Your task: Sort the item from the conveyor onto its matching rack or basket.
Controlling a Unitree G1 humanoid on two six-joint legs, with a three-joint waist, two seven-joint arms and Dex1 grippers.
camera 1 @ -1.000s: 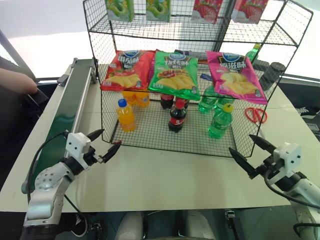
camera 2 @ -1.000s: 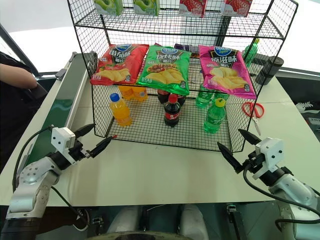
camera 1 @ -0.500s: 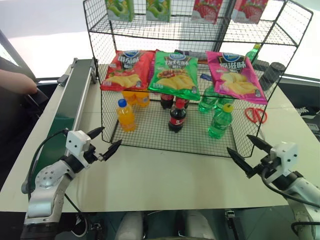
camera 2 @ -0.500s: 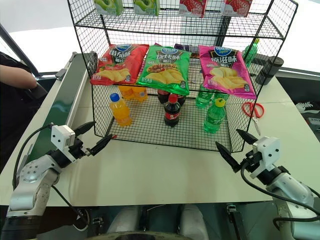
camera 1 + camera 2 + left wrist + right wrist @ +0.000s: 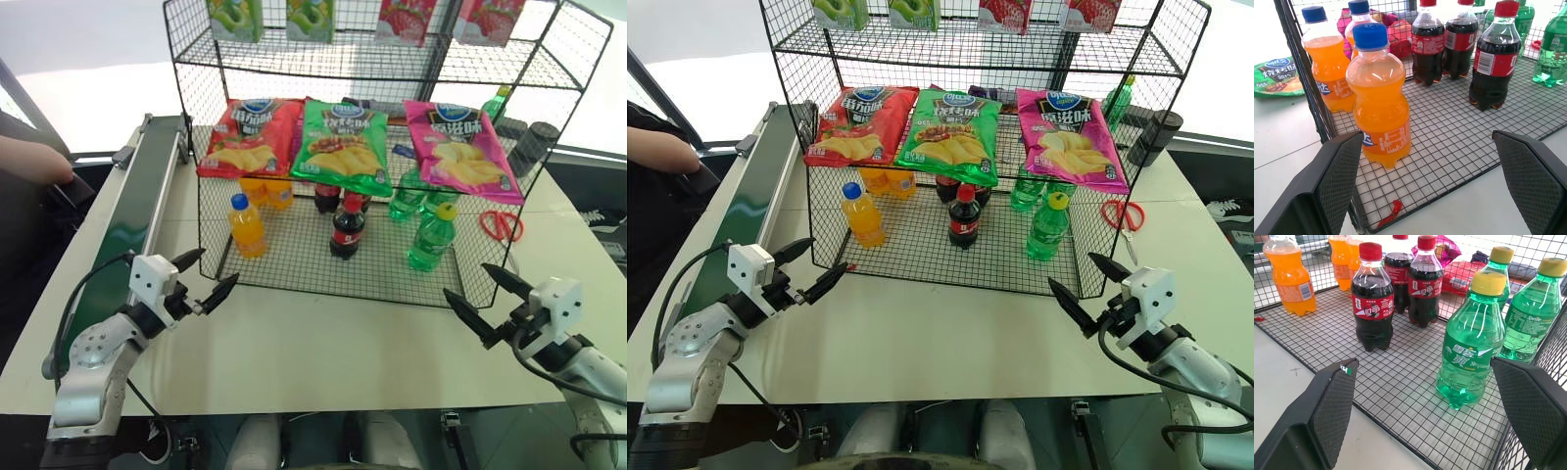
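White and smooth, the worktop (image 5: pixel 323 343) carries a large black wire-mesh shelving unit (image 5: pixel 392 157) with a wide low bottom tier and upper shelves. Along the left edge of the worktop runs a long narrow dark green conveyor belt (image 5: pixel 137 211) in a grey metal frame; a person's arm (image 5: pixel 34 162) shows beside its far part. Behind the worktop the background is very bright and no detail can be told.

On the bottom tier stand three groups of bottles: orange-drink bottles with blue caps (image 5: pixel 246 225) at the left, dark cola bottles with red caps (image 5: pixel 347 227) in the middle, and at the right the small translucent green soda bottle with a yellow screw cap (image 5: pixel 432 236), upright at the front of its group, with more green bottles behind it. Three bags of crisps, red (image 5: pixel 250 137), green (image 5: pixel 343 142) and pink (image 5: pixel 460 147), lie tilted on the shelf above. Red scissors (image 5: pixel 502 225) lie on the worktop just right of the rack.

Both arms hover over the bare front part of the worktop. The left end effector (image 5: pixel 204 278) stands wide apart and holds nothing. The right end effector (image 5: pixel 482 299) also stands wide apart and holds nothing.
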